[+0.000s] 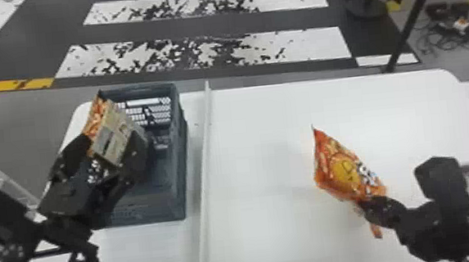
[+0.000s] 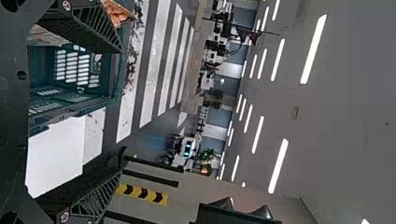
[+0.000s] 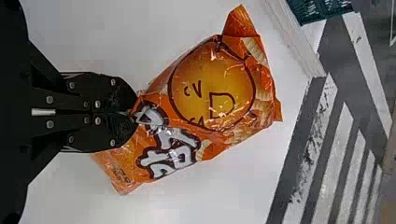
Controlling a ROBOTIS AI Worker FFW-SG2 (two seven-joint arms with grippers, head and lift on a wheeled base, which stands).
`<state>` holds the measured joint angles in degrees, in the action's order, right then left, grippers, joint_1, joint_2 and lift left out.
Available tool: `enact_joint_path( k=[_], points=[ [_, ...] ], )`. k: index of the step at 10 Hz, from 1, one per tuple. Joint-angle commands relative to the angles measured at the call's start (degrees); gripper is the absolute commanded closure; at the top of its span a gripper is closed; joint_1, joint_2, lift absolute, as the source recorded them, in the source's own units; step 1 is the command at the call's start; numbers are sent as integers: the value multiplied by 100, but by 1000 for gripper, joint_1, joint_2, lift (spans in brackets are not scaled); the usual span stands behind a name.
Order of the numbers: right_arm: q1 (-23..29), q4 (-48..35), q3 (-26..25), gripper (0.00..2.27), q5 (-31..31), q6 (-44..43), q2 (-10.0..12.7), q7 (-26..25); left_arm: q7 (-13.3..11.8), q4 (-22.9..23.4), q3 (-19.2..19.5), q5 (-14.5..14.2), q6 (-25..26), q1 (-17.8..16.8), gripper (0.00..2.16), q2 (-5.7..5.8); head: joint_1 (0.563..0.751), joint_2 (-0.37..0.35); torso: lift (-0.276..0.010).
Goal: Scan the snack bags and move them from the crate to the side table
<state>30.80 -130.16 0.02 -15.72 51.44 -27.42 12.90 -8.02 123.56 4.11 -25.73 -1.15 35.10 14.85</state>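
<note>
Right of the crate (image 1: pixel 181 154), the right gripper (image 3: pixel 135 113) pinches the orange snack bag (image 3: pixel 212 88) by its margin, presumably keeping its face scannable; the left gripper (image 2: pixel 120 108), spread at the crate, presumably targets the second bag (image 1: pixel 111 132).

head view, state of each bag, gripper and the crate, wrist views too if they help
Left gripper: open, fingers wide apart
Right gripper: shut on the orange bag
Orange bag: held at one end, creased
Bag by the left gripper: tilted
Crate: upright, open-topped
</note>
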Motion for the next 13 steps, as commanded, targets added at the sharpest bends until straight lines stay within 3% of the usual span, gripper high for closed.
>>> enact_joint_path(
  k=[1, 4, 6, 8, 9, 10, 13],
  points=[
    [-268, -132, -670, 2240, -827, 1163, 440, 336, -86, 10, 20, -2, 182, -3, 107, 0, 695, 24, -87],
    [-576, -229, -1804, 2240, -2330, 2446, 993, 846, -148, 10, 28, -28, 252, -38, 100, -35, 695, 32, -87],
    [-830, -106, -2542, 2240, -3631, 3272, 1125, 881, -165, 54, 11, -28, 358, -47, 100, -44, 695, 49, -87],
    [-1147, 589, -3034, 2240, -4844, 3782, 1292, 819, -183, 124, 11, -11, 481, -29, 100, -79, 695, 51, -87],
    [-1147, 967, -3060, 2240, -4985, 3694, 1494, 696, -192, 168, 2, 7, 481, 6, 100, -79, 695, 55, -87],
    [-1182, 1309, -3060, 2240, -4967, 3659, 1538, 529, -218, 195, 20, -2, 498, 32, 100, -79, 695, 57, -87],
    [-1358, 2329, -3096, 2240, -4932, 3589, 1477, 90, -271, 247, 55, -28, 551, 41, 100, -79, 695, 30, -87]
  ],
)
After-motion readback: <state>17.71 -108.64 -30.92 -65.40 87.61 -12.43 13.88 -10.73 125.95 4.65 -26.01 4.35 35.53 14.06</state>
